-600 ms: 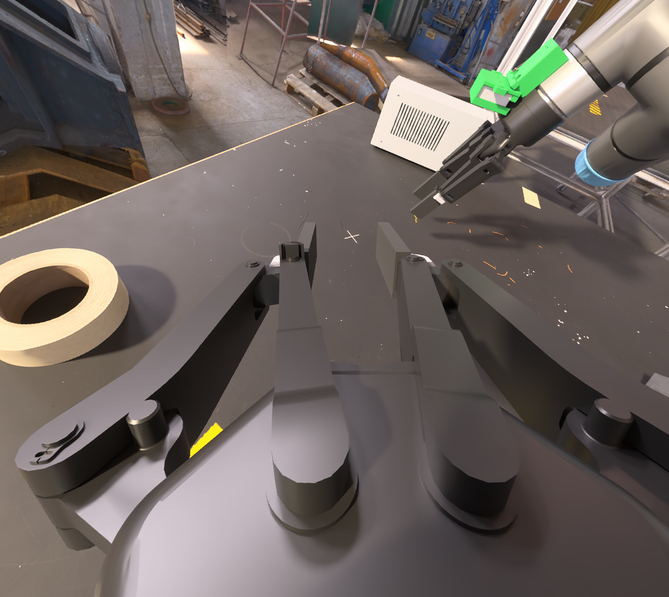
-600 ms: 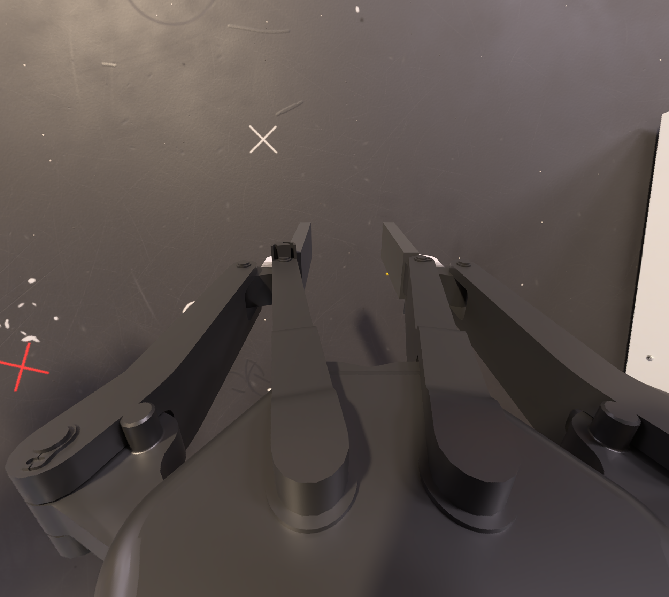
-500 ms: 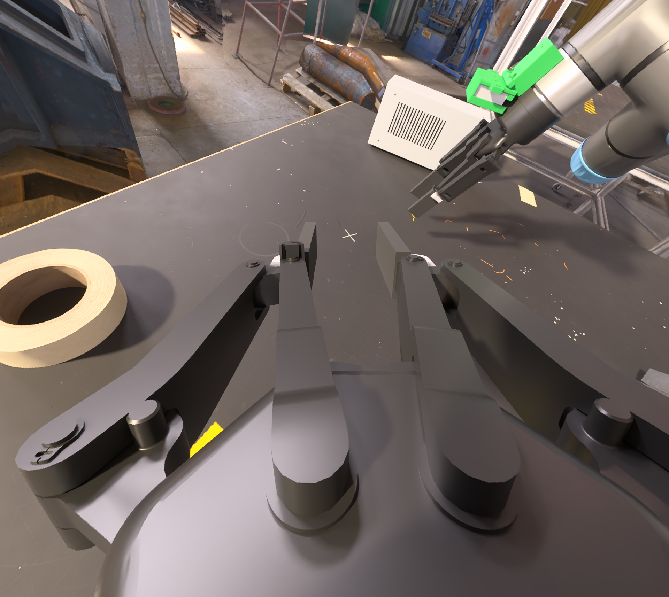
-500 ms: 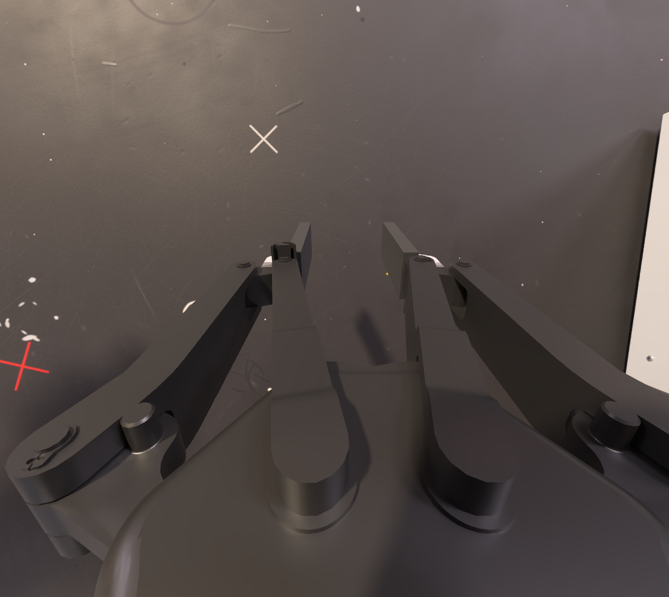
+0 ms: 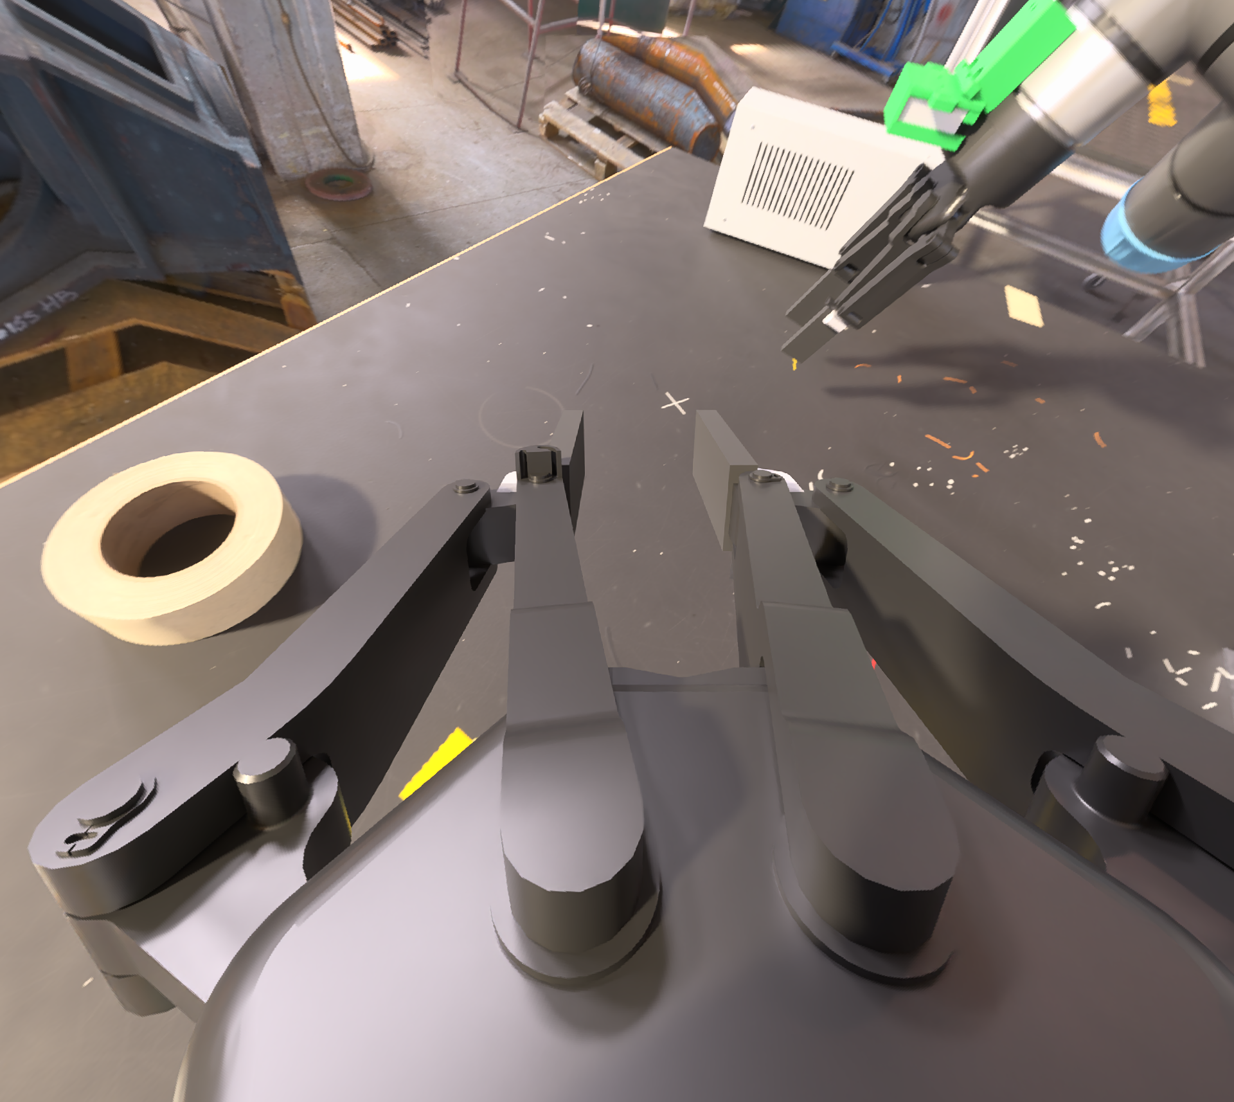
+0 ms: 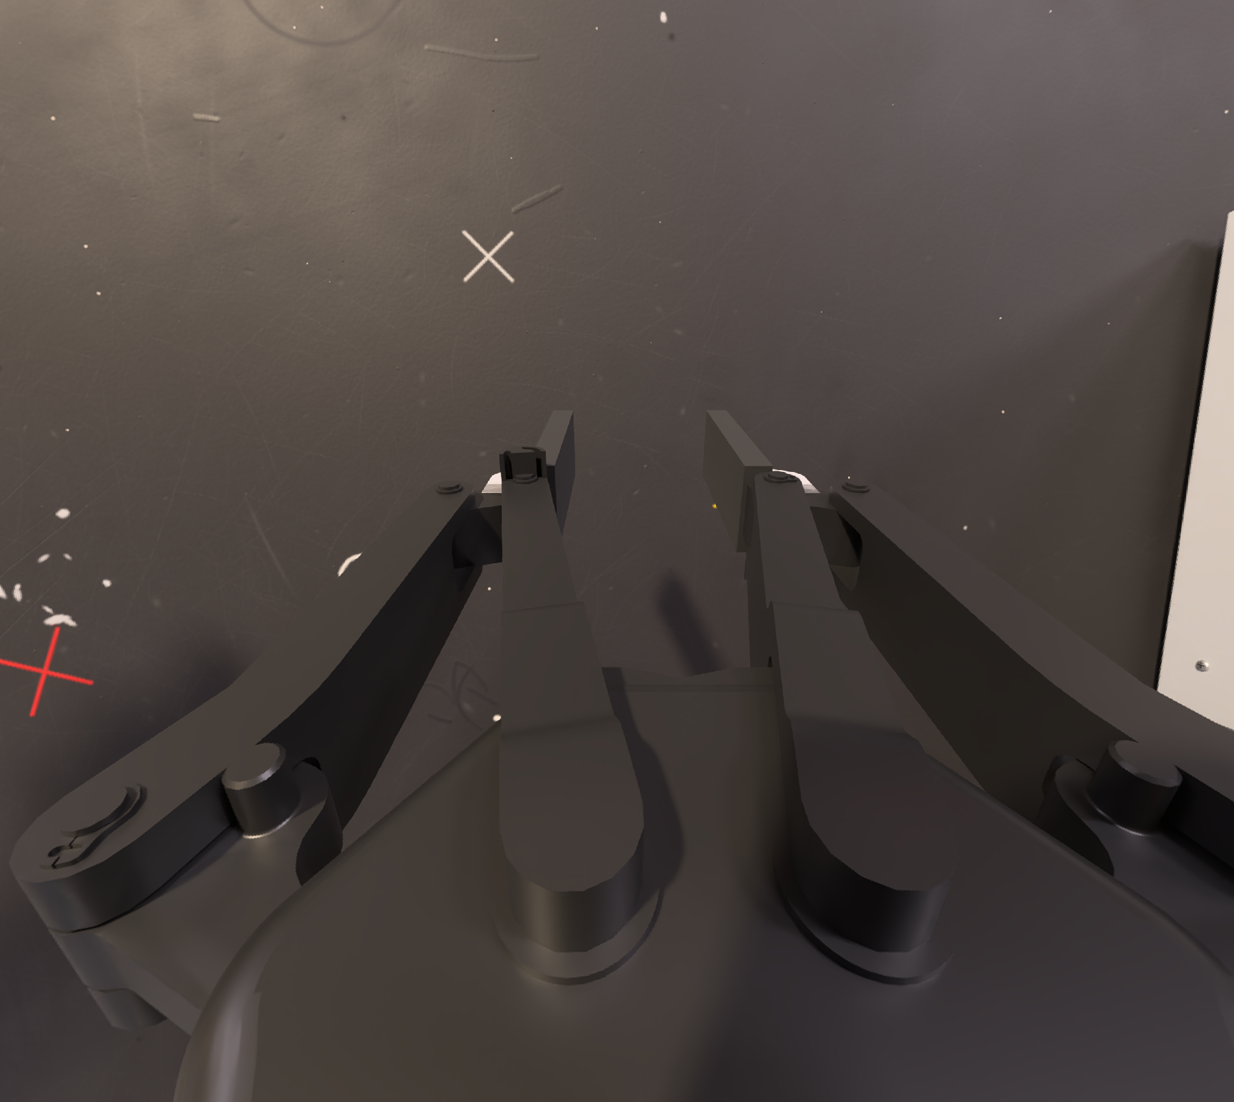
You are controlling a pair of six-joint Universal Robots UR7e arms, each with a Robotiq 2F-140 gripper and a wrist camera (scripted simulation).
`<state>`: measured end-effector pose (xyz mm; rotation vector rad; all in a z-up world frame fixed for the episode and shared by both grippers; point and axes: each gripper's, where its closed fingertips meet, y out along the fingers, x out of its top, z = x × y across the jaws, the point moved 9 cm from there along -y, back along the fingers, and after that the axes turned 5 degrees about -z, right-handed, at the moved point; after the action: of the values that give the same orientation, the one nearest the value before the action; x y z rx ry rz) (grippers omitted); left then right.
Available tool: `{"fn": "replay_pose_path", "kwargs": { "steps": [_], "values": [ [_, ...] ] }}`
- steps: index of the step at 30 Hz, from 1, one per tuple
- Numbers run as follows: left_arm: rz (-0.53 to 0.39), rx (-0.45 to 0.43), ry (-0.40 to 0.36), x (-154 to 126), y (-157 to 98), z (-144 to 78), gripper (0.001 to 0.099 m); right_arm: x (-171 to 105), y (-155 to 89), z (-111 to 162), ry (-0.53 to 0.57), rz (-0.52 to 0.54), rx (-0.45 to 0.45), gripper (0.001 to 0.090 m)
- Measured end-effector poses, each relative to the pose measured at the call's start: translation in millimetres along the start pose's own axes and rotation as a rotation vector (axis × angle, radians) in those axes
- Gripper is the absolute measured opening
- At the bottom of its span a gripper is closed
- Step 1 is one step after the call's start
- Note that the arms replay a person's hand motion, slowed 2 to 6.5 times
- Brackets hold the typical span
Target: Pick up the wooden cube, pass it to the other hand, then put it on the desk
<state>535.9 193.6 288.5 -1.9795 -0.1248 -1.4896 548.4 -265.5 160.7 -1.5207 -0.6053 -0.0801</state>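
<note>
No brand name showed on either gripper. Some pale writing sat far off on the left, on the floor stuff past the desk (image 5: 414,348), too small to read. The desk itself had only marks: a white cross (image 5: 676,403), a thin ring mark (image 5: 521,416) and little orange squiggles (image 5: 955,449).

The left gripper (image 5: 640,428) was partly open, with a clear gap between its 2 fingers. Nothing was in the gap. It hung above the desk and touched nothing.

The right gripper (image 6: 639,425) was partly open too, with the same kind of gap, and it held nothing. It pointed down at the dark desk, near the white cross.

The wooden cube showed in neither view, so I cannot tell where it was.

Only the left wrist view showed the roll of pale tape (image 5: 187,612), lying flat on the near left of the desk. Only that view showed the whole white box (image 5: 794,195) with black slots, on the far right of the desk, and the right arm with a green part (image 5: 968,74) by its wrist. It also showed a small yellow patch (image 5: 437,762) under the left gripper.

Only the right wrist view showed a red cross (image 6: 43,672) on the desk, low on the left. There the white box was just a thin strip at the right edge.
</note>
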Motion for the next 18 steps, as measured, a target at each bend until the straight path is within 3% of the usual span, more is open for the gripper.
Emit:
{"fn": "replay_pose_path", "kwargs": {
  "steps": [10,18],
  "values": [
    [0.14,0.19,0.115,-10.9,-15.3,7.5,0.0504,0.0,-0.2,-0.2,-0.003,-0.002,0.008,0.0527],
    [0.263,0.281,0.166,-24.5,-25.7,11.0,0.054,-0.1,-0.3,-0.5,-0.008,-0.002,0.01,0.0527]
  ]
}}
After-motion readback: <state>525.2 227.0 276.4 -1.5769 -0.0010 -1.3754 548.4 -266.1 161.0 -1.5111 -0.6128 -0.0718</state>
